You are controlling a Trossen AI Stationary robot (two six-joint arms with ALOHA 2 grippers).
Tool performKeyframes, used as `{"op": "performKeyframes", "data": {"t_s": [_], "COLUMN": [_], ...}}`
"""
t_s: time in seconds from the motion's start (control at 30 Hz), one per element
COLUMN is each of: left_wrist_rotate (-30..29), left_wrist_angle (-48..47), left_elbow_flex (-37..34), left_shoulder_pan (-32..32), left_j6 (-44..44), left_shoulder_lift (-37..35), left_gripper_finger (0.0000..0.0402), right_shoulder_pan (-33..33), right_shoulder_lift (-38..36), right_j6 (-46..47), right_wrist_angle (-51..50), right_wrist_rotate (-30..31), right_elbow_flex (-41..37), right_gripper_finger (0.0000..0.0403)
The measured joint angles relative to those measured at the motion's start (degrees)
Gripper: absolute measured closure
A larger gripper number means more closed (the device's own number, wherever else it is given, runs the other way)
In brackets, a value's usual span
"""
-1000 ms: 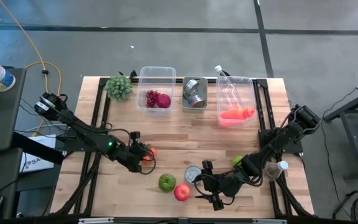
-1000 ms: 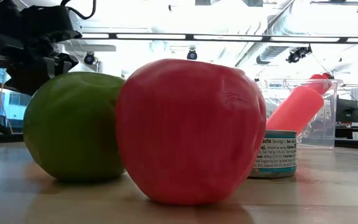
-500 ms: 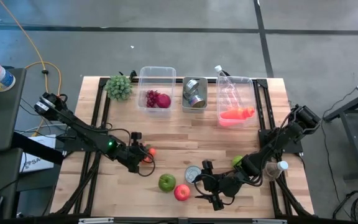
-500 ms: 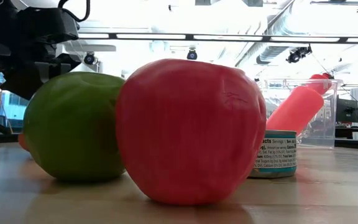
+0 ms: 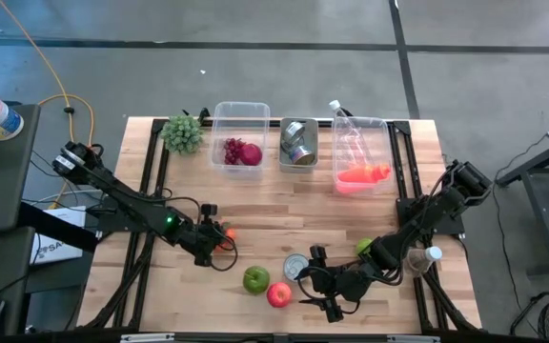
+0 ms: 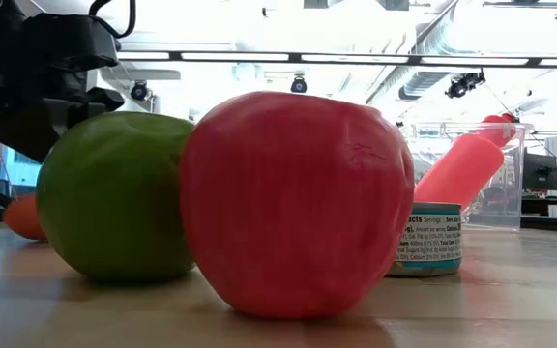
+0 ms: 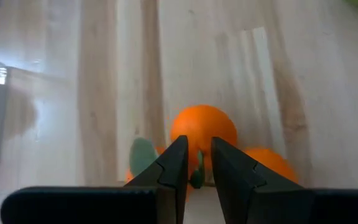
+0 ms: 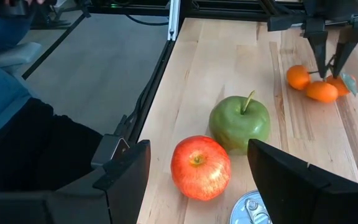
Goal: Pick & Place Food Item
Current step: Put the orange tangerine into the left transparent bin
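Observation:
A small bunch of oranges with green leaves (image 7: 202, 129) (image 5: 227, 232) (image 8: 321, 91) sits left of the table's middle. My left gripper (image 7: 197, 144) (image 5: 215, 238) is shut on it from above. In the low view one orange (image 6: 22, 217) peeks out beside the green apple (image 6: 114, 193). Whether the bunch rests on the wood or hangs just above it, I cannot tell. My right gripper (image 8: 197, 149) (image 5: 324, 284) is open near the table's near edge, facing the red apple (image 8: 201, 167) (image 5: 278, 294) and the green apple (image 8: 240, 121) (image 5: 255, 279), touching nothing. My left gripper pinches the green stem (image 7: 197, 175) in the middle of the orange bunch between its two fingers (image 7: 176, 163). The fingers come from above, pointing down. The oranges sit around and below the fingertips.
A tin can (image 5: 295, 267) stands beside the right gripper, and a green fruit (image 5: 363, 247) lies behind it. Along the far edge are a green plant (image 5: 182, 133), a bin of red fruit (image 5: 239, 143), a bin of cans (image 5: 299, 141) and a bin with a bottle (image 5: 360, 157).
My left gripper, still shut on the stem, has carried the orange bunch a short way toward the table's near edge. In the low view an orange has come out from behind the green apple.

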Motion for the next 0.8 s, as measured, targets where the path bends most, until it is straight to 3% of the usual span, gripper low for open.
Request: {"op": "performKeyframes", "data": {"t_s": [0.27, 0.53, 0.8], "left_wrist_rotate": [1.63, 15.12, 17.17], "left_wrist_angle": [-0.13, -2.74, -3.13], "left_elbow_flex": [0.00, 0.11, 0.04], "left_shoulder_pan": [0.00, 0.37, 0.35], "left_j6": [2.40, 2.57, 2.98], "left_shoulder_lift": [0.00, -0.11, -0.02], "left_gripper_finger": [0.0340, 0.0340, 0.0340], "right_shoulder_pan": [0.00, 0.01, -0.02], "right_shoulder_lift": [0.00, 0.00, 0.00], "right_j6": [0.00, 0.00, 0.00], "right_wrist_angle": [0.00, 0.00, 0.00], "right_wrist_rotate": [0.00, 0.01, 0.00], "right_elbow_flex": [0.00, 0.00, 0.00], "right_gripper_finger": [0.0145, 0.0145, 0.0145]}}
